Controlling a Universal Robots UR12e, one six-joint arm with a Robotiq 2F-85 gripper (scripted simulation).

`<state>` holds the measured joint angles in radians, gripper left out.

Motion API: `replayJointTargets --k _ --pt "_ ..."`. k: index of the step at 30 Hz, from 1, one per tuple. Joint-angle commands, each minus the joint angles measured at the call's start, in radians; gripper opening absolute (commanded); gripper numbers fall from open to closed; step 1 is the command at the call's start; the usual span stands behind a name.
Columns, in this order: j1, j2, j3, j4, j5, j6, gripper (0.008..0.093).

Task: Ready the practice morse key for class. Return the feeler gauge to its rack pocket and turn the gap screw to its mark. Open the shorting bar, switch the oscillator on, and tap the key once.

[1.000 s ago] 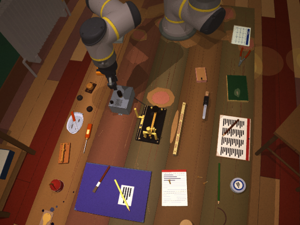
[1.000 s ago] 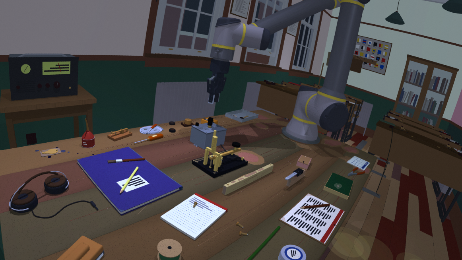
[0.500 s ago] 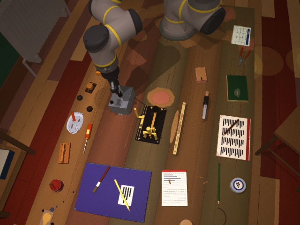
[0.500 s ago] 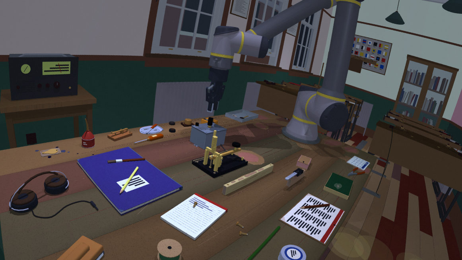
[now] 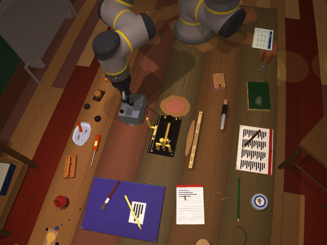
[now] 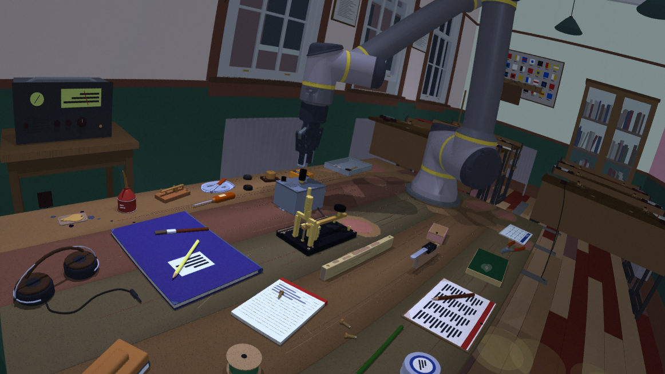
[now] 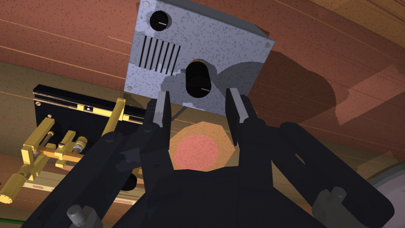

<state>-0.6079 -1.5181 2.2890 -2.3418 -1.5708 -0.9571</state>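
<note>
My gripper [image 7: 198, 106] hangs open and empty a short way above the grey oscillator box [image 5: 132, 109], fingers pointing down over its tall black switch knob [image 7: 197, 79]. A smaller black knob [image 7: 159, 20] and a slotted grille sit on the same top face. The morse key [image 5: 165, 135], brass on a black base, stands just beside the box, with its shorting bar [image 6: 307, 204] raised upright. The black key knob [image 6: 341, 208] is at the lever's far end. The brass gap screw [image 7: 11, 185] shows at the left of the wrist camera.
A white dish [image 5: 81, 133] holding a red-handled tool lies left of the oscillator, by an orange screwdriver [image 5: 94, 148]. A purple book [image 5: 122, 208], a notepad [image 5: 190, 205] and a long wooden rack lie in front. A small pinkish block [image 5: 219, 81] sits beyond the key.
</note>
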Motion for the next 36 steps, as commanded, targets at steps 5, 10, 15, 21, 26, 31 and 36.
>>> replayJointTargets --k 5,10,15,21,26,31,36 --pt "0.000 0.011 0.005 -0.018 0.000 0.000 0.0480" --pt "0.000 0.024 0.012 -0.037 0.000 0.000 0.0480" --pt "0.000 0.037 0.018 -0.056 0.000 0.000 0.0480" --pt "0.000 0.051 0.024 -0.077 0.000 0.000 0.0480" --pt "0.000 0.061 0.028 -0.090 0.000 0.000 0.0480" --pt "0.000 0.067 0.030 -0.099 0.000 0.000 0.0480" --pt "0.000 0.071 0.032 -0.104 0.000 0.000 0.0480"
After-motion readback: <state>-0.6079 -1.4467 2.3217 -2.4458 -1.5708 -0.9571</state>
